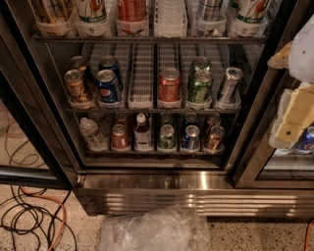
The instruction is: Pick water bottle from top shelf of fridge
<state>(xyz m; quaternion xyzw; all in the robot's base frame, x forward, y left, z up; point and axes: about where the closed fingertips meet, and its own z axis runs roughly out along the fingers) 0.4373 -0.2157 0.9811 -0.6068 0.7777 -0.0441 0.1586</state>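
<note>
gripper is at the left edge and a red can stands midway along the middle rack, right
Wrong side: the camera view shows the gripper at the right edge, not the left. The red can does stand midway along the middle rack.

Office pantry or lab, stocked drinks fridge (196, 196), loose cables (29, 215) on speckled floor (83, 238), gripper (290, 128) at right edge
</note>
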